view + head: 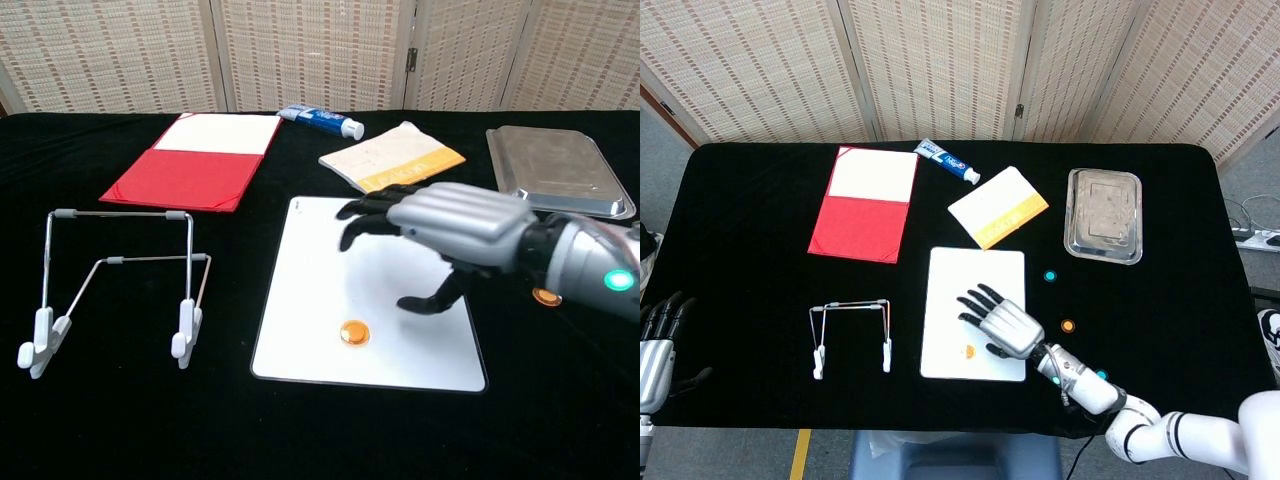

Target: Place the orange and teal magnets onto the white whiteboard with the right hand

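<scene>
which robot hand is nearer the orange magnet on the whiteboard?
Right. The right robot hand hovers open over the whiteboard, just above the orange magnet; the left robot hand sits at the table's far left edge.

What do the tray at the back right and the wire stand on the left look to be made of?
Tray: likely stainless steel, dull brushed finish with soft grey reflections. Wire stand: thin bare metal rod, apparently with white plastic tips and grey sleeves.
</scene>
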Robot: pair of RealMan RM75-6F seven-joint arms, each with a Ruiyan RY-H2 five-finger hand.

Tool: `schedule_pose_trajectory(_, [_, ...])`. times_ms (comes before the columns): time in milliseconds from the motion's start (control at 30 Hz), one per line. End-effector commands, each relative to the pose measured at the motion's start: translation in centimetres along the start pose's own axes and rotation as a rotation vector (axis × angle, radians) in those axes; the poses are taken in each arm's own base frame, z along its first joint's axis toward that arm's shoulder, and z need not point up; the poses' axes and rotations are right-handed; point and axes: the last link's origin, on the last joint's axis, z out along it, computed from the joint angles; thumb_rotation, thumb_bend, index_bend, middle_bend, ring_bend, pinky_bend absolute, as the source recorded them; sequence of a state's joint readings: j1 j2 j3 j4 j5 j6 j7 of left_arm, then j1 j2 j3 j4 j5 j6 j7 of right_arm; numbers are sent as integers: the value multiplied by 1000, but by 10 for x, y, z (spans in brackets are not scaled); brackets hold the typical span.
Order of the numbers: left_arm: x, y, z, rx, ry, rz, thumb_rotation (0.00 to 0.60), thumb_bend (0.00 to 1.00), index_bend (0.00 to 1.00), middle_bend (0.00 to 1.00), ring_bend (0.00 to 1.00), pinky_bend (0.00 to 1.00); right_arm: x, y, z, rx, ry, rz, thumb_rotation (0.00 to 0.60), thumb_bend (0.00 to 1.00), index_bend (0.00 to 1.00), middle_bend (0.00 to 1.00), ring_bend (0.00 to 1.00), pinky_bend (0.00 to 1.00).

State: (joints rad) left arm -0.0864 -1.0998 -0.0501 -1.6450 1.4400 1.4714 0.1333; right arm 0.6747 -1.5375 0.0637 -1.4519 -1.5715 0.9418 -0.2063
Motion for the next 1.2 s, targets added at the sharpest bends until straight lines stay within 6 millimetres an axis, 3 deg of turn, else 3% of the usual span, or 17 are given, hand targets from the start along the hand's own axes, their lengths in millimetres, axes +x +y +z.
schedule_pose_trajectory(33, [0,1,1,-6,0,-3,600,88,0,0,0,0,0,41,-39,-150,-2,5,600,369,277,92,0,0])
schedule_pose_trajectory(267, [-3,7,2,-25,-3,-11,600,88,0,0,0,0,-25,78,-93,-310,-66,46,600,369,322,100,0,0])
schedule_pose_trajectory(400, [-1,9,3,-33,1,-8,600,87,0,0,0,0,-37,83,-102,-333,-84,58,600,370,347,106,0,0])
schedule_pose_trajectory(1200, [-2,6,3,-21,-1,-8,600,86,0,0,0,0,-48,96,-88,-351,-115,49,600,399,392,115,0,0])
